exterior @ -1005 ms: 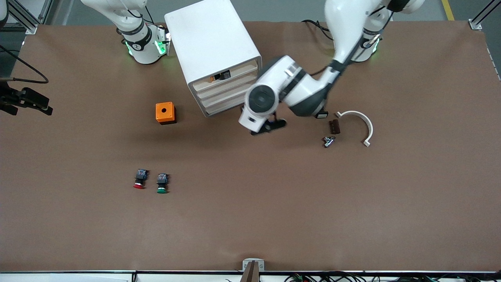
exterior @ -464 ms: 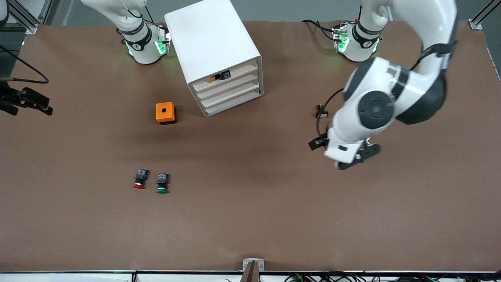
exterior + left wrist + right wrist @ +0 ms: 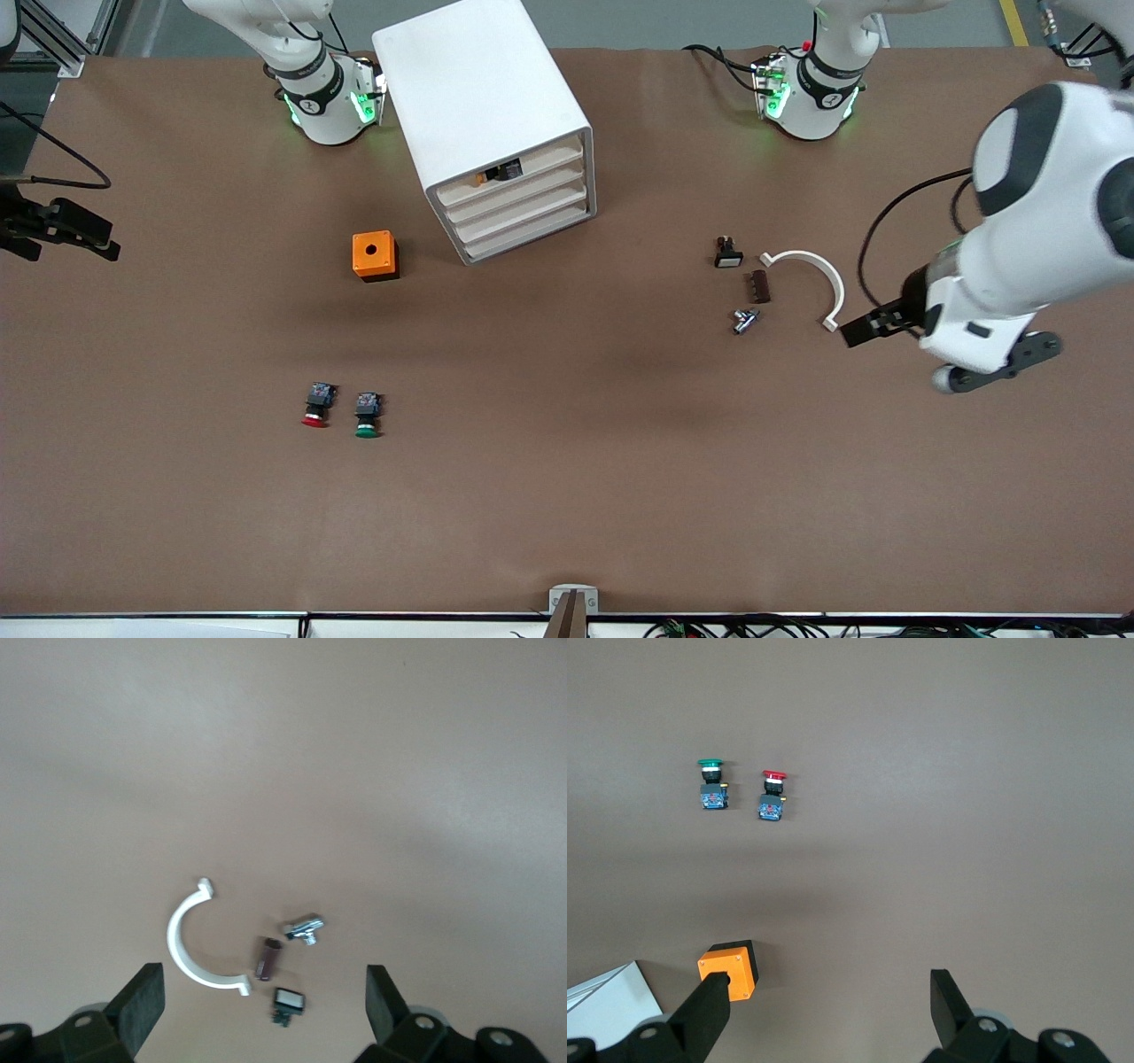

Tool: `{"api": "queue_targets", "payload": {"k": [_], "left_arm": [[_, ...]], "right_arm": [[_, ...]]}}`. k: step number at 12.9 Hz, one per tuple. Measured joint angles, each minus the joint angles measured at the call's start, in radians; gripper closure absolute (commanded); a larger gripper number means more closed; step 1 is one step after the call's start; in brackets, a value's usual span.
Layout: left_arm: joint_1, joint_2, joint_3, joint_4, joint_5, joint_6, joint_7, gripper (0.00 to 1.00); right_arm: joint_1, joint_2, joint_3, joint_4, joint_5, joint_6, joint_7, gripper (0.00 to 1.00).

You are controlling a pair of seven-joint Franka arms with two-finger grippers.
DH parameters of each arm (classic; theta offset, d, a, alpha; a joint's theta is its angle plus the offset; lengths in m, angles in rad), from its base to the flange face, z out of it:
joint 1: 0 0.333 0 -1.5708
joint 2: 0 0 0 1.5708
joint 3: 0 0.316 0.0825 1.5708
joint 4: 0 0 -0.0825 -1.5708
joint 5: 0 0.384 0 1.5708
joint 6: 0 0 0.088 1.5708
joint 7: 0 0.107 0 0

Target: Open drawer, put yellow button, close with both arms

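Note:
The white cabinet (image 3: 485, 106) stands near the right arm's base. Its top drawer (image 3: 549, 158) sits about flush with the three below it. A small orange-and-black piece, the yellow button (image 3: 498, 173), shows in the gap at the top drawer's front. My left gripper (image 3: 992, 365) hangs open and empty over the table at the left arm's end, beside a group of small parts. In the left wrist view, the left gripper (image 3: 266, 1014) is above those parts. My right gripper (image 3: 828, 1014) is open and empty, high above the orange box (image 3: 729, 970); it is at the left edge of the front view.
An orange box (image 3: 375, 255) lies beside the cabinet. A red-capped button (image 3: 315, 405) and a green-capped button (image 3: 367, 415) lie nearer the camera. A white half ring (image 3: 819, 279), brown piece (image 3: 757, 286), metal fitting (image 3: 744, 320) and small switch (image 3: 727, 252) lie toward the left arm's end.
The left arm has swung from in front of the cabinet's drawers out to its own end of the table, passing over the small parts. The right arm has not moved.

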Motion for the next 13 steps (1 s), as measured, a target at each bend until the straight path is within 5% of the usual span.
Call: {"api": "queue_targets", "payload": {"k": [10,13], "left_arm": [[0.149,-0.250,0.002,-0.075,-0.001,-0.135,0.300,0.00],[0.071,-0.322,0.098,-0.164,-0.001,-0.122,0.368,0.00]], "right_arm": [[0.000,-0.073,0.005,-0.097,0.000,0.045,0.000,0.00],[0.000,-0.074,0.007,-0.097,0.000,0.033,0.000,0.00]]}}
